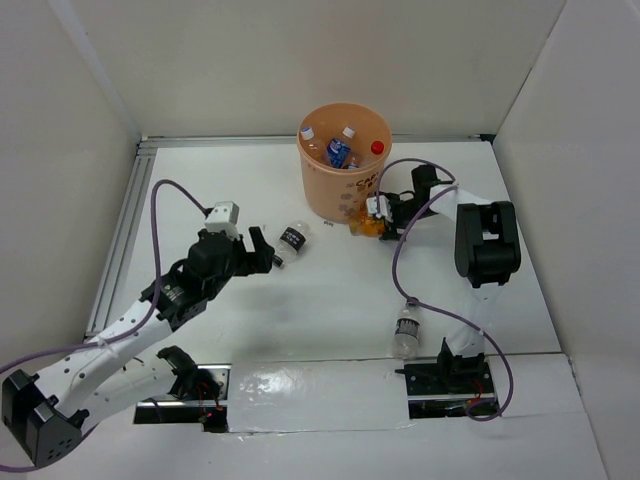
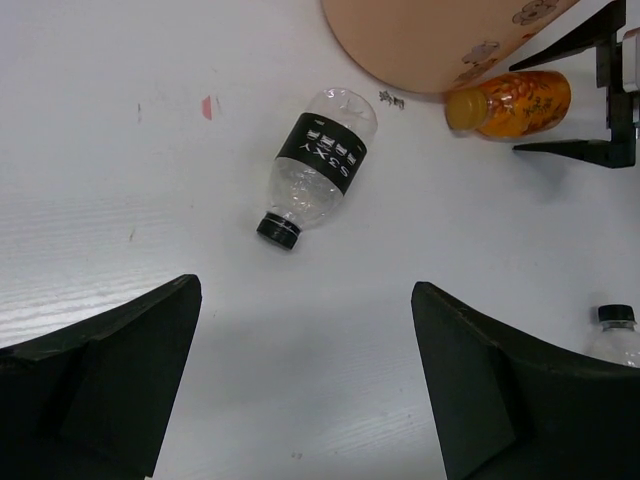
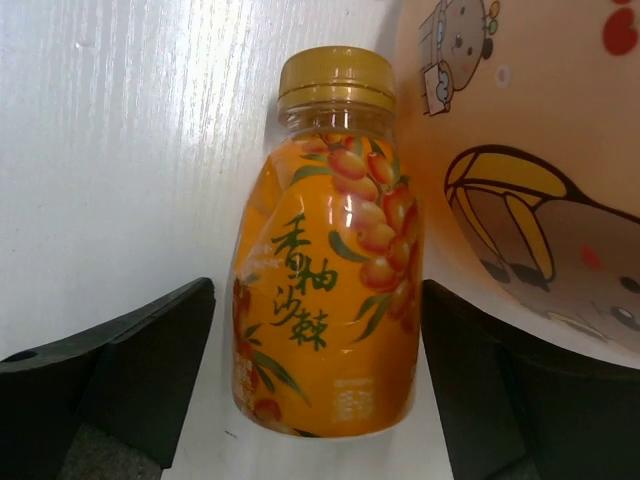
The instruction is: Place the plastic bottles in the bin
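Observation:
The pale-orange bin (image 1: 344,160) stands at the table's back centre with several bottles inside. A clear bottle with a black label (image 1: 293,240) lies on the table left of the bin; it also shows in the left wrist view (image 2: 318,165). My left gripper (image 1: 262,250) is open and empty just short of it. The orange-tinted bottle (image 3: 328,260) lies against the bin's base (image 1: 364,226). My right gripper (image 1: 379,217) is open with a finger on each side of it. Another clear bottle (image 1: 407,331) lies near the right arm's base.
White walls close in the table on three sides. A metal rail (image 1: 125,225) runs along the left edge. Purple cables loop over both arms. The bin's side (image 3: 530,150) stands right beside my right gripper.

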Controlling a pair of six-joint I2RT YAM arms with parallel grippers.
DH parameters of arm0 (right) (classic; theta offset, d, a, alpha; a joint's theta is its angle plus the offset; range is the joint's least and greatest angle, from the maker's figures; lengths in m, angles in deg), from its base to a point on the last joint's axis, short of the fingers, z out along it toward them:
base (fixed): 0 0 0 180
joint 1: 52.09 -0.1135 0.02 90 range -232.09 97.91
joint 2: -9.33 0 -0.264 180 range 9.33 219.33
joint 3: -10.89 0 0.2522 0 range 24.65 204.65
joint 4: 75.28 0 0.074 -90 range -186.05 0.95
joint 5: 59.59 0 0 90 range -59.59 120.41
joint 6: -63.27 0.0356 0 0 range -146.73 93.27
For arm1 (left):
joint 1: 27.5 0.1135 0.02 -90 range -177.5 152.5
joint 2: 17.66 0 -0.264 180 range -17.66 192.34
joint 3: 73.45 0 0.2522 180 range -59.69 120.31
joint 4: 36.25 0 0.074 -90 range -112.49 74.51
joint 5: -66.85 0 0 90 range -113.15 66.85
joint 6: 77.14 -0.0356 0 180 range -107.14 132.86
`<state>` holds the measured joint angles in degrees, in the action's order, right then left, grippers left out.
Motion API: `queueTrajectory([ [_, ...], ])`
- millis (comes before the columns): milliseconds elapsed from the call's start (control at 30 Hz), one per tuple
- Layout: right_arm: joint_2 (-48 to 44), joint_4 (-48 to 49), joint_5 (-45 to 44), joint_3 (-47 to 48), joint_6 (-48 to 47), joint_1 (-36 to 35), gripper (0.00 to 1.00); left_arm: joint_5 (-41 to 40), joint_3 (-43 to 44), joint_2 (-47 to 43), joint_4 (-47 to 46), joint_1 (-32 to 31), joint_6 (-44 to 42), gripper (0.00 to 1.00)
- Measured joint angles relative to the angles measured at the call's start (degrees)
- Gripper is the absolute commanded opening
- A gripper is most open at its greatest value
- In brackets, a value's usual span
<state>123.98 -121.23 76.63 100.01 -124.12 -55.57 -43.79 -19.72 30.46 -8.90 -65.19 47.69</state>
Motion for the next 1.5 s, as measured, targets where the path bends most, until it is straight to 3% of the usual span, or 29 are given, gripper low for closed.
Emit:
queueTrajectory([
  [33, 0.00, 0.00, -0.42, 0.00, -0.02, -0.33, 0.83, -0.09, 0.00, 0.66, -0.44, -0.13, -0.15, 0.99],
  [67, 0.00, 0.00, -0.76, 0.00, -0.04, -0.57, 0.71, -0.07, -0.02, 1.46, -1.11, -0.26, -0.37, 0.99],
  [200, 0.04, -0.96, -1.81, 0.28, -0.44, -1.09, 0.40, 1.44, -0.02, 6.03, -4.74, -0.46, -3.30, 0.99],
  [300, -0.81, -4.48, -1.75, 0.28, -2.36, -0.96, 0.30, 4.15, 0.24, 11.52, -7.41, -0.50, -7.19, 0.99],
  [433, -6.60, -17.11, -0.98, -2.32, -8.52, -0.07, 0.26, 8.00, 2.23, 18.82, -8.98, -0.11, -11.69, 0.99],
  [633, -25.75, -33.94, 6.36, -2.16, -13.57, -0.31, 0.25, 11.15, 4.42, 25.77, -11.65, 1.07, -16.52, 0.99],
  [800, -36.85, -30.97, 14.36, 6.23, -0.59, -3.85, 0.25, 12.04, 4.98, 29.00, -12.87, 2.27, -18.84, 0.99],
  [933, -38.95, -9.92, 15.65, 8.39, 21.00, -5.31, 0.29, 13.14, 5.84, 31.23, -14.21, 3.04, -19.91, 0.99],
  [1100, -24.09, 1.92, 12.17, 26.03, 35.45, -6.67, 0.43, 14.38, 7.13, 33.99, -15.76, 3.37, -20.41, 0.99],
  [1167, -18.38, 4.22, 10.51, 30.10, 38.42, -7.06, 0.50, 14.73, 7.98, 35.54, -16.17, 3.41, -21.29, 0.99],
  [1200, -15.91, 4.87, 9.64, 31.17, 39.65, -7.15, 0.66, 14.97, 8.50, 36.44, -16.28, 3.54, -21.44, 0.99],
  [1267, -11.93, 4.94, 8.17, 31.95, 41.57, -7.28, 0.73, 15.37, 9.29, 38.03, -16.61, 3.61, -21.68, 0.99],
  [1300, -9.92, 4.42, 7.67, 32.79, 42.47, -7.39, 0.89, 15.54, 9.68, 38.77, -16.76, 3.67, -22.01, 0.99],
  [1367, -6.43, 3.48, 6.88, 34.97, 44.02, -7.67, 1.00, 15.85, 10.54, 40.35, -17.14, 3.72, -22.80, 0.99],
  [1500, -4.24, 2.97, 6.43, 36.81, 47.58, -7.93, 1.00, 16.13, 12.50, 44.04, -17.64, 4.09, -23.52, 0.99],
])
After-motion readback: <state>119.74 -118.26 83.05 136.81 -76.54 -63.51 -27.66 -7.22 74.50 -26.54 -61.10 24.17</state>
